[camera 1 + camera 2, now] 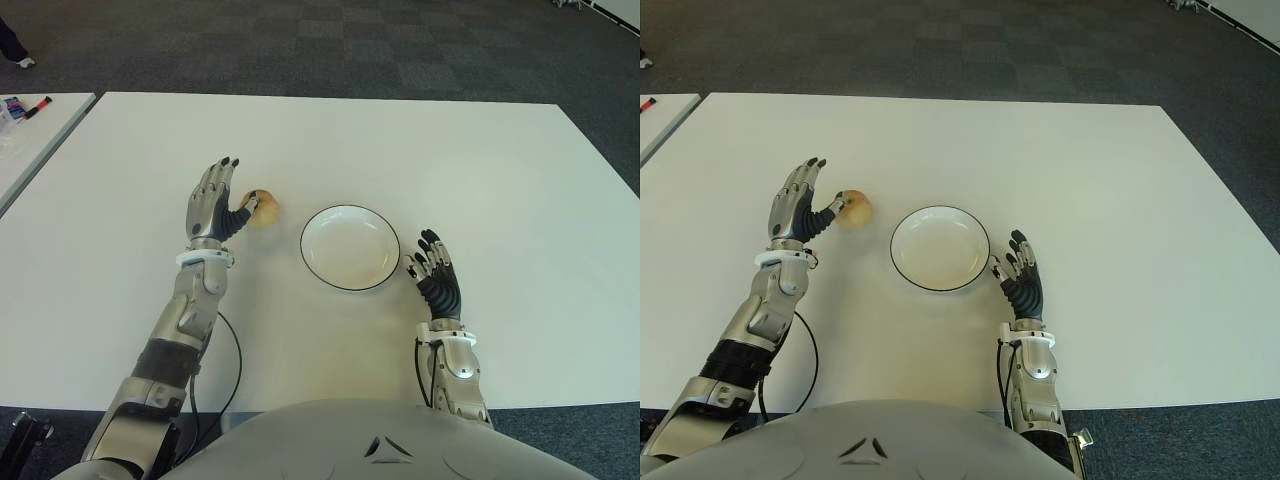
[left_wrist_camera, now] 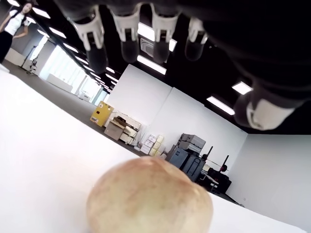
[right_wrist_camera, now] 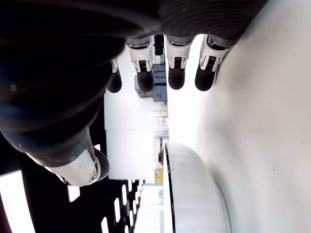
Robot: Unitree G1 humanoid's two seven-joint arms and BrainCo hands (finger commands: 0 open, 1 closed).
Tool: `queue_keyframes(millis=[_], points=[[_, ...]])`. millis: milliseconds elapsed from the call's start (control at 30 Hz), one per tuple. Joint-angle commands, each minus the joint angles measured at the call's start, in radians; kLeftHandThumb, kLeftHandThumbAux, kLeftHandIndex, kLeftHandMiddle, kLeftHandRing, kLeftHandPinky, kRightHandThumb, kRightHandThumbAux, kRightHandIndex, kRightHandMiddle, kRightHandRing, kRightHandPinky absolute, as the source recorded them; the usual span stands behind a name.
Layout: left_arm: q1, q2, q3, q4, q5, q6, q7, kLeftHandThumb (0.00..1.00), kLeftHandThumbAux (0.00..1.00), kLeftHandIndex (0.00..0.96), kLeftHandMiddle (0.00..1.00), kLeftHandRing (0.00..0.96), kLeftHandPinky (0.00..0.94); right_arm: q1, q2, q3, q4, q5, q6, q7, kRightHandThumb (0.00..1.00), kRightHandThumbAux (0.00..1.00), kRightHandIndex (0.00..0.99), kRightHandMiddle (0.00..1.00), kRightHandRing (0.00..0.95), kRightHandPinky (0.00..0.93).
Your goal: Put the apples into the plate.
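One apple [image 1: 263,209] only in sight, sitting on the white surface [image 1: 420,150] at about 9 to 10 o'clock of the plate [image 1: 350,247], just beside its rim, not touching. Plate empty, so nothing placed yet.

Handling guess: apple rigid, rounded, smooth skin, moderate weight; likely to roll if nudged from one side, may bruise under a hard squeeze. Best hold probably across the widest middle, thumb on one side and fingers wrapping the far side, palm low over the top.

Left hand [image 1: 214,207] at 9 o'clock of the apple, fingers spread and pointing away from the body, thumb tip at or against the near-side skin. Left wrist view confirms: fingertips [image 2: 129,46] hang above and beyond the apple, not closed round it. No grip yet; needs closure before any lift, then a short carry toward 3 o'clock into the plate.

Right hand [image 1: 436,270] idle at 4 o'clock of the plate, just beside the rim, fingers loosely extended, holding nothing.
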Motion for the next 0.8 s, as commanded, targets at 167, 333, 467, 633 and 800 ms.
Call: queue_keyframes(millis=[167, 333, 467, 633, 800], points=[[-0.05, 0.021, -0.042, 0.045, 0.003, -0.03, -0.019, 0.487, 0.384, 0.0, 0.015, 0.044, 0.122, 0.006, 0.005, 0.004, 0.006, 0.01, 0.024, 0.007, 0.388, 0.699, 0.0, 0.011, 0.01, 0.065], [-0.071, 0.027, -0.056, 0.066, -0.006, -0.06, -0.019, 0.506, 0.385, 0.0, 0.013, 0.042, 0.125, 0.008, 0.007, 0.005, 0.003, 0.01, 0.026, 0.007, 0.384, 0.696, 0.0, 0.01, 0.008, 0.062], [-0.08, 0.03, -0.064, 0.076, -0.014, -0.07, -0.031, 0.517, 0.39, 0.0, 0.013, 0.041, 0.122, 0.011, 0.008, 0.006, 0.001, 0.009, 0.026, 0.006, 0.382, 0.695, 0.0, 0.013, 0.009, 0.062], [-0.086, 0.029, -0.069, 0.078, -0.027, -0.074, -0.06, 0.525, 0.399, 0.0, 0.014, 0.037, 0.111, 0.014, 0.009, 0.006, -0.002, 0.009, 0.025, 0.007, 0.385, 0.695, 0.0, 0.015, 0.011, 0.064], [-0.089, 0.026, -0.076, 0.079, -0.032, -0.084, -0.079, 0.516, 0.407, 0.0, 0.013, 0.032, 0.102, 0.018, 0.011, 0.006, -0.007, 0.011, 0.025, 0.006, 0.389, 0.696, 0.0, 0.016, 0.011, 0.066]])
